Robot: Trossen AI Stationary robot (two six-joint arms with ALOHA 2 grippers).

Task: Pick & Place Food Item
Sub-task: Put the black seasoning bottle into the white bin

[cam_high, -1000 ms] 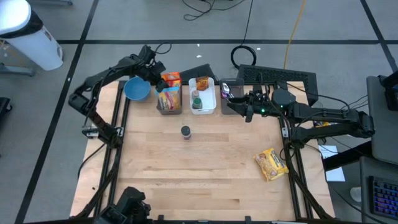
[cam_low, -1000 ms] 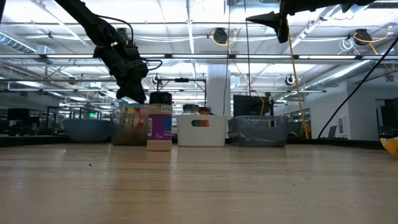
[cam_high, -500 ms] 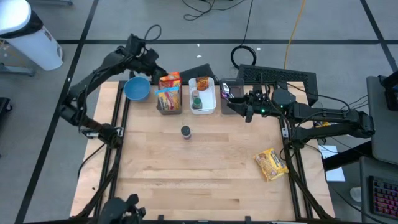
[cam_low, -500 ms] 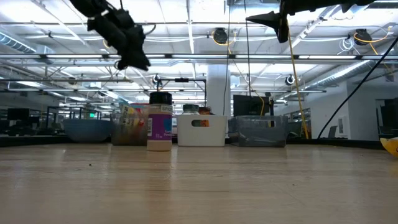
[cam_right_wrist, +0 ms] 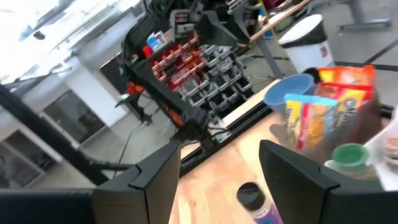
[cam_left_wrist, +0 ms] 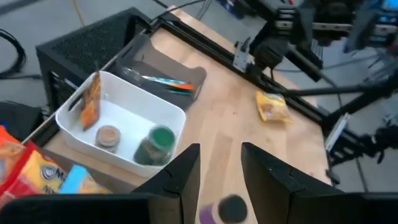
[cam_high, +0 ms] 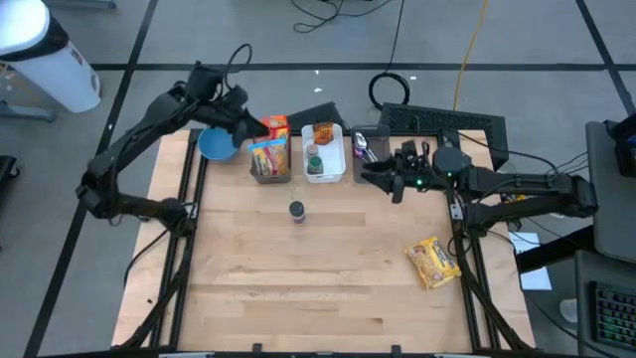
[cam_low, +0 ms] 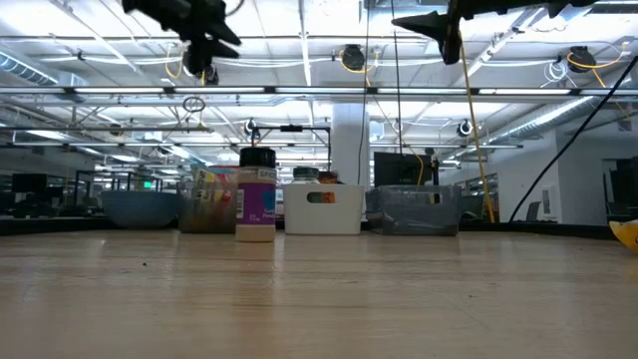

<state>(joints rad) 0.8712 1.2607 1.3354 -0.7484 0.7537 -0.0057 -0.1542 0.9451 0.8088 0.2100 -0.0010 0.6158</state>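
A small jar (cam_high: 296,211) with a dark lid and purple label stands upright on the wooden table, also seen in the low view (cam_low: 256,194). A yellow snack bag (cam_high: 433,262) lies flat near the right edge. My left gripper (cam_left_wrist: 219,152) is open and empty, raised high over the far left, above the blue bowl (cam_high: 217,146) and the clear bin (cam_high: 270,159) of snack packs. My right gripper (cam_right_wrist: 217,152) is open and empty, hovering high (cam_high: 376,171) by the grey bin (cam_high: 368,142) at the far right.
A white bin (cam_high: 338,164) between the clear and grey bins holds an orange packet and a green-lidded jar (cam_left_wrist: 160,138). The three bins and the bowl line the far edge. Bare wood stretches between the jar and the near edge.
My left gripper has risen well above the clear bin and bowl and has tipped up nearer to level, its fingers empty. The jar, the bag and the bins have stayed where they were.
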